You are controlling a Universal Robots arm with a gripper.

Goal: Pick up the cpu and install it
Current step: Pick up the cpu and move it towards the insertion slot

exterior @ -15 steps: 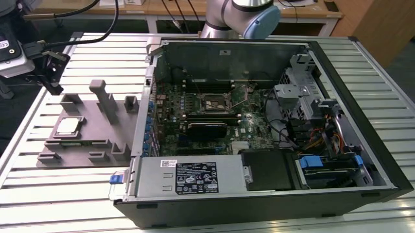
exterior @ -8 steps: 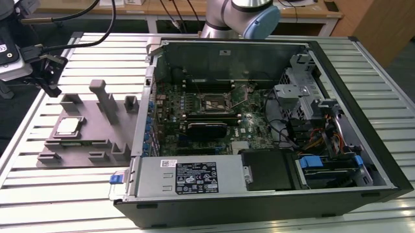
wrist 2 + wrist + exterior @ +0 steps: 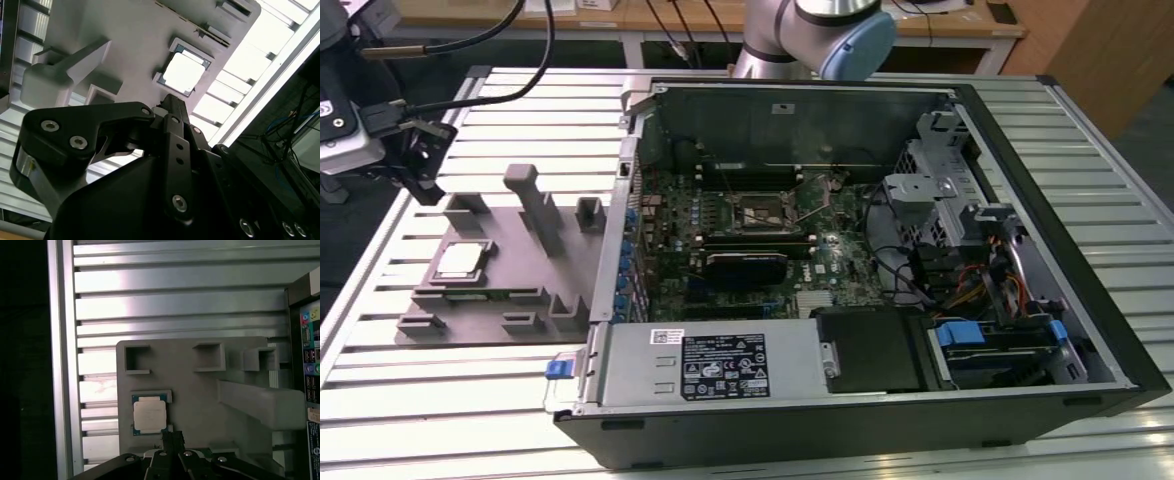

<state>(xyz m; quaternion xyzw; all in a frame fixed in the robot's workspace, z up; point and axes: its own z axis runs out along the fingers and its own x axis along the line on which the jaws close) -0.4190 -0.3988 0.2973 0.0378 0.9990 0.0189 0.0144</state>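
Note:
The cpu (image 3: pixel 460 262) is a small flat square chip with a silvery lid. It lies in a recess of the grey plastic tray (image 3: pixel 507 300), at the exterior view's left. Both wrist views show it from above: the cpu (image 3: pixel 184 74) and the cpu (image 3: pixel 149 416). My gripper (image 3: pixel 427 185) hangs above the tray's far left side, clear of the chip. Its black fingers (image 3: pixel 172 107) are pressed together with nothing between them, and their tip (image 3: pixel 172 437) points just beside the chip's edge.
An open computer case (image 3: pixel 854 250) lies on the slatted metal table (image 3: pixel 400 400), to the tray's right. Its motherboard carries a black-framed socket (image 3: pixel 761 212). Grey posts (image 3: pixel 527 200) rise from the tray near the cpu. The arm's base (image 3: pixel 814 30) stands behind the case.

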